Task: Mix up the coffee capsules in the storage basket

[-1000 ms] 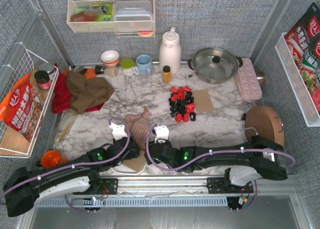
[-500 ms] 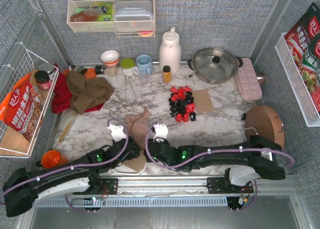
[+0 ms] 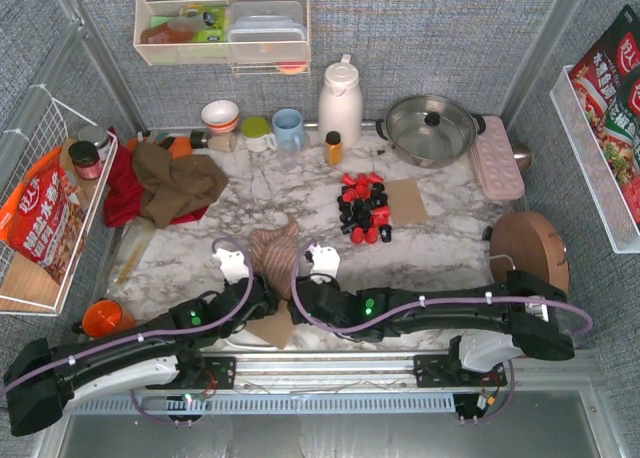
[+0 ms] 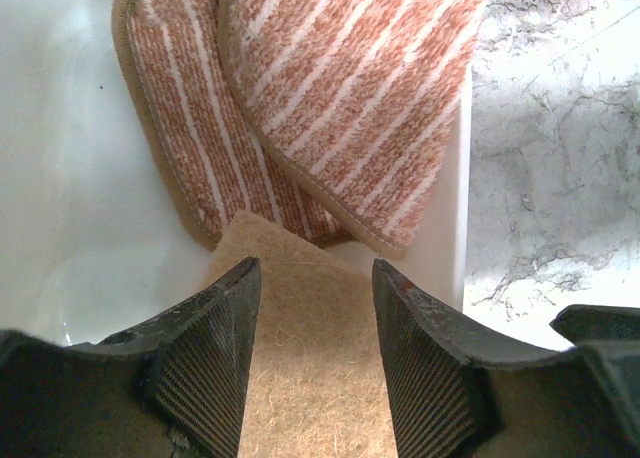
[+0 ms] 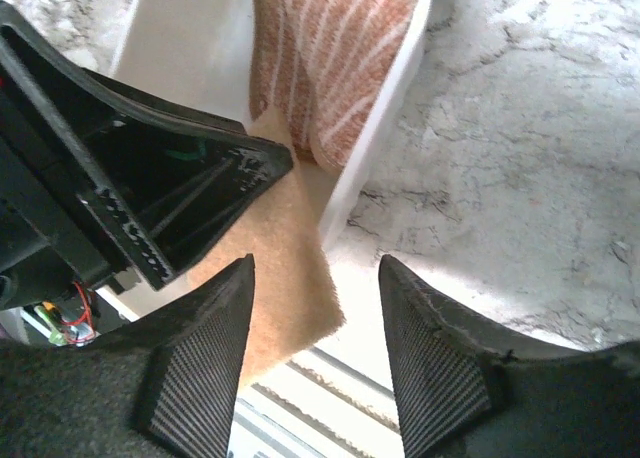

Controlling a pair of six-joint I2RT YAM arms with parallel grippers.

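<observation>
The left gripper (image 4: pixel 315 278) and right gripper (image 5: pixel 315 273) hover with jaws parted and empty over the storage basket (image 4: pixel 60 178), probably to clear out its striped cloth (image 4: pixel 330 88) and tan mat (image 4: pixel 310 378). The coffee capsules (image 3: pixel 363 210) lie heaped on the marble table (image 3: pixel 440 238), well apart.

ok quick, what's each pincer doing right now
Left pincer: open, holding nothing, above the tan mat.
Right pincer: open, holding nothing, above the storage basket rim.
</observation>
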